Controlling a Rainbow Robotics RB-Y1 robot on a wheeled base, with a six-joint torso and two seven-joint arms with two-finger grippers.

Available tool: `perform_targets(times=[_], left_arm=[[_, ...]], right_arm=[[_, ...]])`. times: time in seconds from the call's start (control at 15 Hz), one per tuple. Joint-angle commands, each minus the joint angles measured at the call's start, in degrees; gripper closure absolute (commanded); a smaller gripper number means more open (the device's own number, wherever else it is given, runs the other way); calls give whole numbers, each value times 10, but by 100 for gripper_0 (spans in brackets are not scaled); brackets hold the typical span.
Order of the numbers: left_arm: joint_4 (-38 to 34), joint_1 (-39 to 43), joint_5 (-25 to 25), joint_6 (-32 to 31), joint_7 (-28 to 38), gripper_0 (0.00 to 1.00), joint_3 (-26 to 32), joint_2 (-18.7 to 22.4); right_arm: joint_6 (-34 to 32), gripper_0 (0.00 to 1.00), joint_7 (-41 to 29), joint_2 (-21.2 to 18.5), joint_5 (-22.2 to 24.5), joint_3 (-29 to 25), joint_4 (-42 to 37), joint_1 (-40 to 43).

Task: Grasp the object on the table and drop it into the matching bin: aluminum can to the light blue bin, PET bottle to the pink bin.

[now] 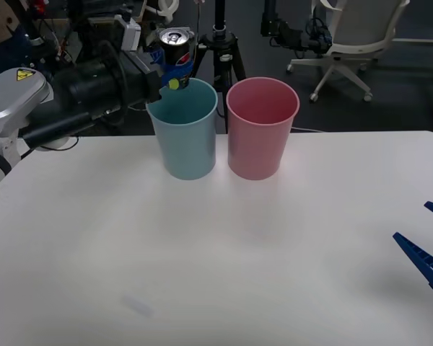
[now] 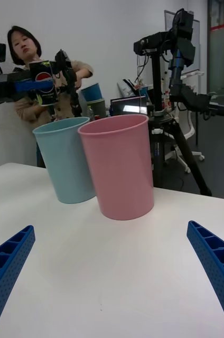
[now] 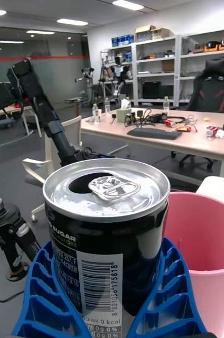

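While the left gripper (image 3: 112, 311) clamps its blue ribbed fingers (image 3: 40, 296) around the aluminum can (image 1: 175, 54), the can stands upright in the air above the far rim of the light blue bin (image 1: 185, 133), at about 11 o'clock from the middle of the table (image 1: 216, 274). The pink bin (image 1: 262, 130) stands just beside the blue one, toward 3 o'clock, both upright near the table's far edge at 12 o'clock. The right gripper (image 1: 427, 245) hovers well above the table at about 4 o'clock, its two fingers spread wide and holding nothing.

The tabletop is plain white and smooth. Behind it are a dark floor, a black tripod (image 1: 220, 50), a white office chair (image 1: 353, 36), and in the left wrist view a long desk (image 3: 175, 138) with a keyboard and shelving against the back wall.

The can has a silver top (image 3: 106, 190) with its pull tab, the mouth already open, and a dark body (image 3: 99, 274). A round red, white and blue logo (image 2: 44, 77) shows on its side. Readable print includes "SUGAR", "257", a barcode numbered 8 801056 175818, and "ml 0 kcal" near the fingers.
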Motion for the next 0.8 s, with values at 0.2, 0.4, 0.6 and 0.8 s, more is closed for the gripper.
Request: perform_targets(times=[0.2,0.4,0.6,0.8], left_arm=[[3,0,-29,18,2,100,0,-20],[3,0,-38,27,3,100,0,-25],[3,0,-37,53,2,77,0,-25],[3,0,-36,57,3,0,0,-25]], right_arm=[[0,0,0,0,0,0,0,0],[0,0,0,0,0,0,0,0],[0,0,0,0,0,0,0,0],[0,0,0,0,0,0,0,0]])
